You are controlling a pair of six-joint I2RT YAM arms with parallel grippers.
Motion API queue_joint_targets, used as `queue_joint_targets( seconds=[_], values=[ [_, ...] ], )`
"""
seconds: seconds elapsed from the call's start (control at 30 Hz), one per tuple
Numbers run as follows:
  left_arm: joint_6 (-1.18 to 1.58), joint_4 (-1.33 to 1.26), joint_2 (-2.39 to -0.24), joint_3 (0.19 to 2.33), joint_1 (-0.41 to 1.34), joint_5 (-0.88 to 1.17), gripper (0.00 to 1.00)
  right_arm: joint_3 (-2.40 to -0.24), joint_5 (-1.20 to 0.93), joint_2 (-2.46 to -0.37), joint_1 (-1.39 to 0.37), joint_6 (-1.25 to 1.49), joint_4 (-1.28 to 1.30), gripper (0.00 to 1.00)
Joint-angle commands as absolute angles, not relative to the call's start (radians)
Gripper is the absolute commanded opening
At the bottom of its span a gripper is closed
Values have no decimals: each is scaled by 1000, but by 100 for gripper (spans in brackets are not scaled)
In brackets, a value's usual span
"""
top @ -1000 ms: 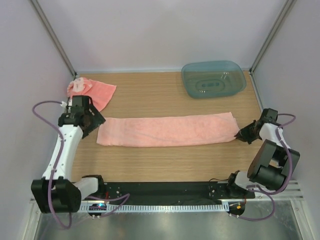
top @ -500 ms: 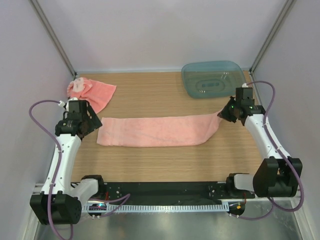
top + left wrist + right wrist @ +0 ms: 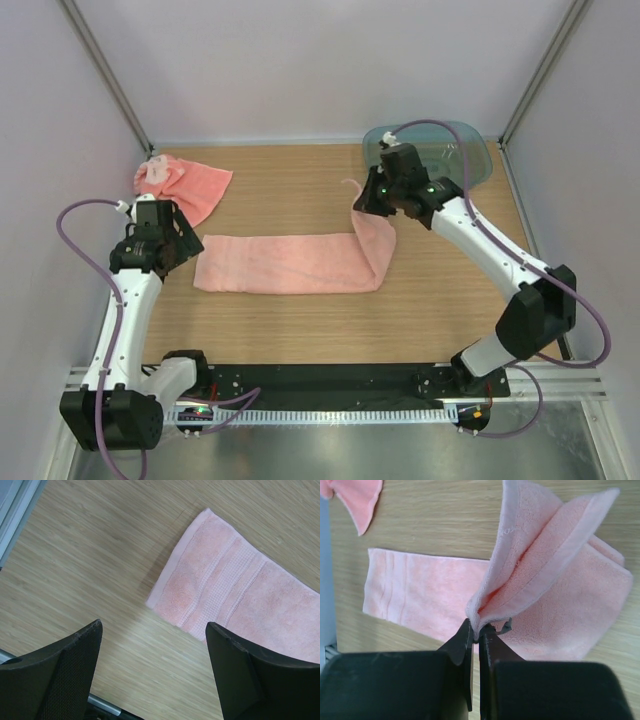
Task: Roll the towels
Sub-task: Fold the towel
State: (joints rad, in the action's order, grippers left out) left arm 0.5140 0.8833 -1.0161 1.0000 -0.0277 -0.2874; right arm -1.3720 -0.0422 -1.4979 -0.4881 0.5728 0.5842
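A: Where is the long towel (image 3: 280, 263) lying?

B: It is stretching flat across the middle of the table (image 3: 290, 325), running from 9 o'clock toward 3 o'clock. Its 3 o'clock end is rising off the wood and doubling back over the flat part.

A: What is holding that end up?

B: The right gripper (image 3: 476, 631) is pinching the hem, its two fingers pressing together on the cloth with hardly a gap. In the wrist view the raised end is fanning out above the fingertips in two folds.

A: And the left gripper (image 3: 154, 630)?

B: It is hanging beside the towel's 9 o'clock end with its fingers spread wide, gripping nothing. The banded hem and bare wood are showing between them.

A: Where is the second towel (image 3: 185, 185) sitting?

B: It is lying in a crumpled heap in the 10 o'clock corner, just beyond the left gripper and apart from the long towel.

A: Anything else on the table?

B: A blue-green tub (image 3: 445, 165) is sitting in the 1 o'clock corner. From above, the right arm's wrist is overlapping its 9 o'clock rim.
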Motion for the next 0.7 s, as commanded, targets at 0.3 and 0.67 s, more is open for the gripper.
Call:
queue_joint_targets(
  seconds=[0.3,0.67],
  values=[
    [515,859,-980,1012,-34,-324,84,-1722,-15,-1753,-768,543,537,1],
    [517,862,-980,1014,-34,-350,84,-1953,-5,-1977,-879,540,557,1]
  ],
)
